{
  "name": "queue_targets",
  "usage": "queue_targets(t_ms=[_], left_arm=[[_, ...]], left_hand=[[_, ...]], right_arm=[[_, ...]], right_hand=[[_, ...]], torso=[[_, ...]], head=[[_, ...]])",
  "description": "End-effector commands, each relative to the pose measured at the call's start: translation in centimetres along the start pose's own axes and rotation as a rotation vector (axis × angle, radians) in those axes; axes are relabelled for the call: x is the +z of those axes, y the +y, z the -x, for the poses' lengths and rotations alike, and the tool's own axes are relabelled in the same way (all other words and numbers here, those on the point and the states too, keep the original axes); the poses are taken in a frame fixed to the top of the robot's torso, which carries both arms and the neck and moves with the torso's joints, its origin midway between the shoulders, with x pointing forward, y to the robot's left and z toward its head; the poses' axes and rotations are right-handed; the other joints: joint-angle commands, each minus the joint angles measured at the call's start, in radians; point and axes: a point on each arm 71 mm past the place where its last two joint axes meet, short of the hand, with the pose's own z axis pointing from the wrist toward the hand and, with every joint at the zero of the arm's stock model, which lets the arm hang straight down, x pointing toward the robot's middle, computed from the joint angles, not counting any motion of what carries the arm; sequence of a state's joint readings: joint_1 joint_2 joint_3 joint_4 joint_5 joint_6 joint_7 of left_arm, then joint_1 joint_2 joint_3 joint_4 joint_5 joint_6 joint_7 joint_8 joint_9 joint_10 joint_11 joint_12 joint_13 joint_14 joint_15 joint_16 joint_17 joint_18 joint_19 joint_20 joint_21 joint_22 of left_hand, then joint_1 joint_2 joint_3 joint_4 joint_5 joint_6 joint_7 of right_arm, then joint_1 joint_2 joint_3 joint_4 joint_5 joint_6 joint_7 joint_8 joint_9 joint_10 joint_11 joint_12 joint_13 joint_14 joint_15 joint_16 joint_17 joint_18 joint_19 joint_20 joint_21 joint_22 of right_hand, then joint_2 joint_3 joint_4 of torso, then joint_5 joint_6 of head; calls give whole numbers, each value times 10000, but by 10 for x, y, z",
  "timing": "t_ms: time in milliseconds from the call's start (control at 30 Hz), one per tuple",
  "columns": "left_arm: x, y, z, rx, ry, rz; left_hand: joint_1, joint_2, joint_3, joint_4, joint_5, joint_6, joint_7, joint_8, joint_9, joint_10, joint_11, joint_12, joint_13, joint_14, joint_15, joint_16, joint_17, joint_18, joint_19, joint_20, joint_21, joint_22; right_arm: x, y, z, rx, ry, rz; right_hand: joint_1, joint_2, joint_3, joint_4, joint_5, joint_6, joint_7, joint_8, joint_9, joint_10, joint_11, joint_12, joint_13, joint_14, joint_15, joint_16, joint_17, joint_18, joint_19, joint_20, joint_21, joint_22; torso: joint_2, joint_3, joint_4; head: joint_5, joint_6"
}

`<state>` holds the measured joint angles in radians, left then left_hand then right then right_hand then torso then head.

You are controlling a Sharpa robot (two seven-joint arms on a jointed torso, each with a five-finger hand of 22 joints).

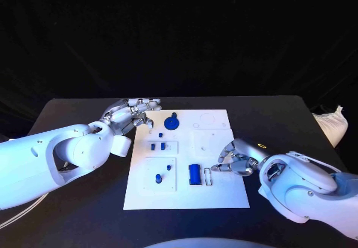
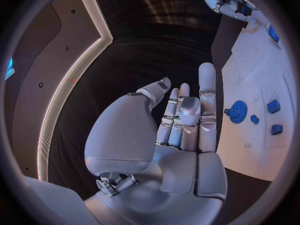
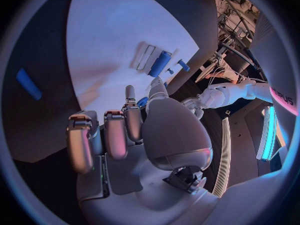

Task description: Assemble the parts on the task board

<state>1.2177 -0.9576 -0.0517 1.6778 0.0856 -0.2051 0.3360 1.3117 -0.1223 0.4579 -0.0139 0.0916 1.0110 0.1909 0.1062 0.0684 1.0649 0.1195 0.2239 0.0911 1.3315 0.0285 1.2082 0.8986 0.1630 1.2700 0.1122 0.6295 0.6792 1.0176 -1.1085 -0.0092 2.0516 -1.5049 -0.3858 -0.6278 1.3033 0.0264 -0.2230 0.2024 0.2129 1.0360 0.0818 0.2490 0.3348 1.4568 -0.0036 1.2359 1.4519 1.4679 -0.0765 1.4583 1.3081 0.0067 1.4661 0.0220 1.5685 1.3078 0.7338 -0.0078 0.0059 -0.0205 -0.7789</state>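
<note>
Parts on the task board [image 1: 224, 194], both hands empty.
Left hand [image 1: 133, 114] spread, right hand [image 1: 237, 161] loosely curled; blue bar [image 1: 194, 173] near the board's near edge looks light, rigid, best pinched across its long sides.

The task board [image 1: 224, 194] is a white rectangular plate lying flat in the middle of the black bench [image 1: 298, 111], long side running away from the robot. A blue gear-shaped part [image 1: 172, 123] lies near its far left corner, a small blue part [image 1: 160, 135] just nearer. Two short blue parts [image 1: 157, 146] stand side by side on a raised white square. Nearer still, two small blue parts [image 1: 163, 173] sit on another square, and a long blue block [image 1: 194, 174] lies lengthwise beside a pale slot [image 1: 208, 177]
</note>
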Motion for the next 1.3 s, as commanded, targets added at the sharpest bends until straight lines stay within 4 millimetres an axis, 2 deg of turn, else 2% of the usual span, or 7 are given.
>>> queue_targets(t_ms=[33,233,433,567,967,1167,1300], left_arm=[[0,-1,-2,-79,196,-58],[2,0,-5,-96,259,-58],[4,1,-8,-111,319,-50],[4,1,-9,-116,340,-41],[5,2,-10,-126,380,-36],[4,1,-9,-125,376,-45],[4,1,-9,-125,374,-44]], left_hand=[[3,108,-42,-3,-30,-90,12,38,8,-59,-22,44,9,-72,-15,2,-10,189,-2,98,-45,-16],[5,119,-47,-9,-26,-97,11,49,8,-78,-22,73,12,-83,-15,-4,-38,189,-2,99,-50,-20],[5,119,-47,-9,-26,-97,11,49,8,-78,-22,73,12,-83,-15,-4,-38,189,-2,99,-50,-20],[5,119,-47,-9,-26,-97,11,49,8,-78,-22,73,12,-83,-15,-4,-38,189,-2,99,-50,-20],[5,119,-47,-9,-26,-97,11,49,8,-78,-22,73,12,-83,-15,-4,-38,189,-2,99,-50,-20],[5,119,-47,-9,-26,-97,11,49,8,-78,-22,73,12,-83,-15,-4,-38,189,-2,99,-50,-20],[5,119,-47,-9,-26,-97,11,49,8,-78,-22,73,12,-83,-15,-4,-38,189,-2,99,-50,-20]], right_arm=[[-5,-7,19,528,-364,652],[-18,-34,49,-545,-761,180],[-28,-61,57,-1516,-502,-675],[-34,-73,60,-2000,-366,-1169],[-34,-89,50,-3213,-155,-1901],[-28,-90,40,-3323,-148,-1868],[-23,-90,29,-3337,63,-1824]], right_hand=[[268,154,-14,-65,153,-97,39,-112,-50,-40,72,-154,-781,666,85,-11,601,-67,1047,119,23,2630],[259,133,-40,-66,163,-105,51,-142,-67,-42,84,-152,-776,676,97,23,662,-67,1047,132,23,2630],[244,129,-54,-58,170,-89,51,-146,-70,-36,87,-136,-765,680,101,35,683,-67,1047,139,23,2630],[240,136,-77,-51,306,-44,50,-172,-90,-30,89,-130,-754,682,110,47,708,-67,1047,159,23,2630],[276,152,-82,-67,428,-3,47,-202,-111,-33,88,-144,-754,680,113,46,708,-67,1047,172,23,2630],[281,145,-86,-72,431,-2,48,-207,-114,-29,88,-131,-746,681,114,50,714,-67,1047,172,23,2630],[284,143,-87,-73,431,-2,48,-210,-115,-27,88,-127,-743,682,114,54,722,-67,1047,172,23,2630]], torso=[[-22,-21,-47],[-44,-31,-92],[-44,-24,-124],[-34,-12,-123],[-23,-5,-86],[-24,-23,-42],[-15,-9,-49]], head=[[-249,82],[-488,194],[-622,221],[-792,243],[-999,256],[-1048,242],[-997,215]])
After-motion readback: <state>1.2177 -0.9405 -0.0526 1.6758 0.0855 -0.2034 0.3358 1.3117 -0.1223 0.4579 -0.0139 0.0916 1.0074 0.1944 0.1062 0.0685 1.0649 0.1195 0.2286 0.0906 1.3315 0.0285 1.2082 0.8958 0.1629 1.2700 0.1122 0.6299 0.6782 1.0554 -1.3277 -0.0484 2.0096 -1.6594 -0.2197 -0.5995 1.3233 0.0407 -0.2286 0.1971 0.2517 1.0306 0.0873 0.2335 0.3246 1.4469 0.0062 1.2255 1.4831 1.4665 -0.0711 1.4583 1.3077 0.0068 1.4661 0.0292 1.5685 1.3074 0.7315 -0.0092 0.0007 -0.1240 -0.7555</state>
